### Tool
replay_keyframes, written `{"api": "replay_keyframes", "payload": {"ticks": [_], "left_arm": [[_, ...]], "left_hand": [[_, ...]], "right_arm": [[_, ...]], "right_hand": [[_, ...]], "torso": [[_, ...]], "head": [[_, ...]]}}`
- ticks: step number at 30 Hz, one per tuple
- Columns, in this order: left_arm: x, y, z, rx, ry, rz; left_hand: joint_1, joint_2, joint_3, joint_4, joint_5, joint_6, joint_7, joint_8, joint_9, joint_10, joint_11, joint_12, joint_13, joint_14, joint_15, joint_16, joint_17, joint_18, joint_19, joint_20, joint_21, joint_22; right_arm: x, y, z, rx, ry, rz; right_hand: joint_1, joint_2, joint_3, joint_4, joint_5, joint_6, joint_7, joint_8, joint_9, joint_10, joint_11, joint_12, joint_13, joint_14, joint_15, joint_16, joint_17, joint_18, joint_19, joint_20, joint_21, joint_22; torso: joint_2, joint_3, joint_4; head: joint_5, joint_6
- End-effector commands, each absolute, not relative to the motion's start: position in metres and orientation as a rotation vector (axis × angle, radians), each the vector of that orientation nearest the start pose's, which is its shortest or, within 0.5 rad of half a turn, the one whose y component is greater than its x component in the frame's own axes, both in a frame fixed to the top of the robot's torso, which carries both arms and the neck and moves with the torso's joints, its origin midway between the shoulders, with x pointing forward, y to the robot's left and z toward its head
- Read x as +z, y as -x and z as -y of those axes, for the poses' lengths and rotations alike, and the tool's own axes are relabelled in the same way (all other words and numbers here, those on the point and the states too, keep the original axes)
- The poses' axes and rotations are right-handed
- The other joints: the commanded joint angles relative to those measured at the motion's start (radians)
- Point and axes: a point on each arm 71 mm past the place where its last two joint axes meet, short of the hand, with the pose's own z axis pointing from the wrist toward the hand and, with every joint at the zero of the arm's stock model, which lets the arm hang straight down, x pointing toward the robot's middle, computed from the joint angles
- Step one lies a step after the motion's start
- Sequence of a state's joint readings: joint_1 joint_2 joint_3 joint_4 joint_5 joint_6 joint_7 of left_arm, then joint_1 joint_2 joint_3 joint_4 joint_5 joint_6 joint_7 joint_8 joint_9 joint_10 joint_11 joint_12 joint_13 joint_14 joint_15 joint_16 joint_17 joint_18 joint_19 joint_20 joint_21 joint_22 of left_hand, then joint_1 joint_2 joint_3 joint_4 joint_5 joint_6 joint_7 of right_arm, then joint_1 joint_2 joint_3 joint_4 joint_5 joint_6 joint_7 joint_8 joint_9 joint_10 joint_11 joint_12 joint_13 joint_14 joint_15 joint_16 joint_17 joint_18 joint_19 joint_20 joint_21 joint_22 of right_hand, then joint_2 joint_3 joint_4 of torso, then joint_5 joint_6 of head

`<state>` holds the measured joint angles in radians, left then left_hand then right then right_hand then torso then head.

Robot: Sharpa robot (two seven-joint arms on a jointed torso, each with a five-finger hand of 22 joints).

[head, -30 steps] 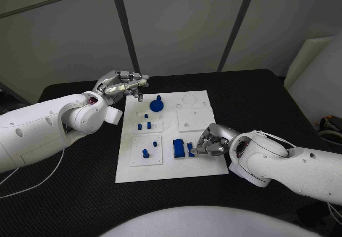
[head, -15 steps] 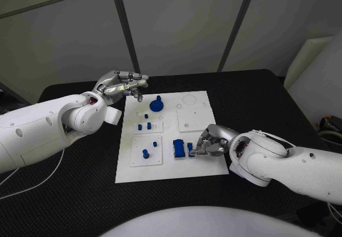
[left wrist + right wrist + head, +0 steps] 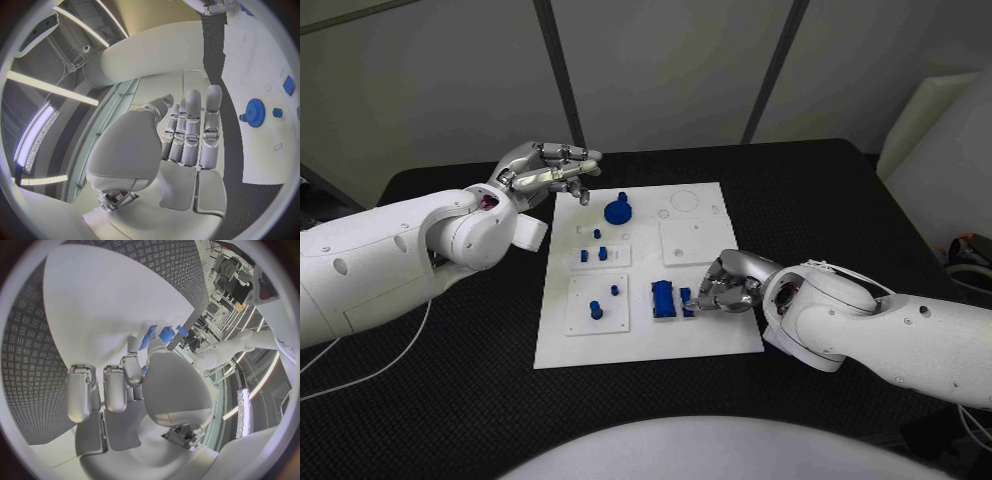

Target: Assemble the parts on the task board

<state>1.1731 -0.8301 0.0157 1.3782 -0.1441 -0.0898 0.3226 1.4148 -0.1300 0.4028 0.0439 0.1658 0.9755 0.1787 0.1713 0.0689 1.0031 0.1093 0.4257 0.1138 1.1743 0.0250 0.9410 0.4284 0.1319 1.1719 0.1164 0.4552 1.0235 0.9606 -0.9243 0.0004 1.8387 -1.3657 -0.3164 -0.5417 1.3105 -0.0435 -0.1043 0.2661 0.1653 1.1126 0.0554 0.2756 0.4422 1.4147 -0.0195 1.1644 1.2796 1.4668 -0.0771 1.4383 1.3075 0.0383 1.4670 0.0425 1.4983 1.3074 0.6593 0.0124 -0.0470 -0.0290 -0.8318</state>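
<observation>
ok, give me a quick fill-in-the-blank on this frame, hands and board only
1. The board on the black table is ____ in colour.
2. The round toothed part is a ____.
3. The hand nearest the blue blocks is the ____ hand.
4. The left hand holds ____.

Missing words: white; gear; right; nothing

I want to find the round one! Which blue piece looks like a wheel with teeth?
The blue gear, near the task board's far edge, close to the left hand. The other blue pieces are blocks or small pegs.
</observation>
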Motion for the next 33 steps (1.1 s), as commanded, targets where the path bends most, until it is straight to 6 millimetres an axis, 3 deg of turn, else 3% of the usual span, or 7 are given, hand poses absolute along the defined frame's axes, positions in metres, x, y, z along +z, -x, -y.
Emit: {"api": "replay_keyframes", "payload": {"ticks": [1,14,21,26,29,31,33], "left_arm": [[-0.182,-0.512,-0.233,-1.582,0.98,-1.547],[-0.183,-0.512,-0.234,-1.579,0.98,-1.538],[-0.187,-0.514,-0.241,-1.551,1.021,-1.483],[-0.194,-0.517,-0.248,-1.521,1.083,-1.431],[-0.201,-0.52,-0.254,-1.496,1.118,-1.4],[-0.206,-0.524,-0.258,-1.478,1.132,-1.379],[-0.209,-0.528,-0.262,-1.46,1.148,-1.354]], "left_hand": [[0.003,0.002,-0.002,-0.001,0.002,-0.002,0.003,0.004,-0.002,-0.009,-0.001,0.003,-0.001,-0.009,-0.001,-0.001,-0.001,0.05,-0.001,0.004,-0.004,-0.001],[0.003,0.003,-0.003,-0.001,0.002,-0.002,0.003,0.005,-0.002,-0.009,-0.001,0.004,-0.001,-0.009,0.0,-0.001,-0.002,0.05,-0.001,0.004,-0.004,-0.002],[-0.017,-0.01,-0.023,0.009,-0.001,-0.008,0.004,0.004,-0.002,-0.017,0.001,0.004,-0.004,-0.042,0.007,-0.02,-0.014,0.049,-0.022,0.009,-0.025,-0.014],[-0.021,-0.014,-0.043,0.024,-0.005,-0.015,0.015,0.006,-0.002,-0.051,0.025,-0.027,-0.028,-0.178,0.036,-0.206,-0.111,0.043,-0.164,0.036,-0.153,-0.1],[-0.015,-0.01,-0.047,0.033,-0.004,-0.022,0.02,0.005,-0.002,-0.053,0.034,-0.054,-0.047,-0.203,0.061,-0.364,-0.185,0.042,-0.238,0.063,-0.254,-0.19],[-0.011,-0.008,-0.045,0.039,-0.004,-0.023,0.02,0.002,-0.002,-0.046,0.039,-0.077,-0.051,-0.2,0.073,-0.455,-0.222,0.044,-0.278,0.083,-0.315,-0.253],[-0.004,-0.01,-0.045,0.044,-0.004,-0.023,0.02,-0.004,-0.002,-0.029,0.038,-0.113,-0.052,-0.168,0.078,-0.546,-0.253,0.052,-0.293,0.105,-0.371,-0.33]], "right_arm": [[-0.252,-0.384,0.172,0.582,-0.197,-2.004],[-0.248,-0.381,0.172,0.703,-0.267,-1.981],[-0.246,-0.399,0.19,0.958,-0.502,-1.893],[-0.247,-0.429,0.205,1.094,-0.697,-1.783],[-0.249,-0.452,0.21,1.151,-0.767,-1.7],[-0.251,-0.466,0.212,1.178,-0.794,-1.657],[-0.253,-0.479,0.212,1.201,-0.819,-1.617]], "right_hand": [[0.004,0.006,-0.006,0.002,-0.006,-0.001,-0.003,0.007,0.002,0.009,0.0,0.006,0.001,0.063,-0.003,0.005,0.046,-0.015,0.04,-0.006,0.002,0.198],[0.015,-0.001,-0.028,0.004,0.02,-0.027,0.006,-0.005,0.0,-0.002,0.006,-0.012,-0.011,0.055,0.001,-0.017,0.011,-0.008,0.018,-0.004,-0.023,0.176],[0.085,0.021,-0.046,-0.018,0.065,-0.114,0.05,-0.083,-0.034,-0.117,0.046,-0.209,-0.146,-0.008,0.035,-0.2,-0.227,0.052,-0.159,0.022,-0.242,-0.011],[0.207,0.058,-0.004,-0.075,0.077,-0.118,0.063,-0.11,-0.055,-0.296,0.055,-0.5,-0.359,-0.084,0.043,-0.386,-0.434,0.102,-0.33,0.033,-0.469,-0.195],[0.255,0.064,0.017,-0.092,0.071,-0.128,0.077,-0.132,-0.079,-0.347,0.066,-0.591,-0.446,-0.136,0.059,-0.493,-0.537,0.141,-0.49,0.046,-0.689,-0.363],[0.286,0.062,0.032,-0.1,0.056,-0.128,0.083,-0.142,-0.093,-0.378,0.076,-0.668,-0.521,-0.251,0.07,-0.644,-0.668,0.139,-0.535,0.056,-0.749,-0.398],[0.313,0.059,0.048,-0.103,0.042,-0.127,0.088,-0.152,-0.108,-0.381,0.089,-0.735,-0.6,-0.352,0.09,-0.751,-0.725,0.132,-0.591,0.071,-0.811,-0.431]], "torso": [[-0.001,0.0005,-0.0012],[-0.005,-0.0005,-0.0043],[-0.027,-0.0063,-0.0116],[-0.047,-0.0116,-0.0254],[-0.063,-0.0149,-0.0384],[-0.074,-0.0182,-0.0527],[-0.079,-0.0211,-0.06]], "head": [[0.003,-0.001],[0.0,0.012],[0.002,0.032],[0.008,0.059],[0.009,0.079],[0.019,0.096],[0.025,0.105]]}}
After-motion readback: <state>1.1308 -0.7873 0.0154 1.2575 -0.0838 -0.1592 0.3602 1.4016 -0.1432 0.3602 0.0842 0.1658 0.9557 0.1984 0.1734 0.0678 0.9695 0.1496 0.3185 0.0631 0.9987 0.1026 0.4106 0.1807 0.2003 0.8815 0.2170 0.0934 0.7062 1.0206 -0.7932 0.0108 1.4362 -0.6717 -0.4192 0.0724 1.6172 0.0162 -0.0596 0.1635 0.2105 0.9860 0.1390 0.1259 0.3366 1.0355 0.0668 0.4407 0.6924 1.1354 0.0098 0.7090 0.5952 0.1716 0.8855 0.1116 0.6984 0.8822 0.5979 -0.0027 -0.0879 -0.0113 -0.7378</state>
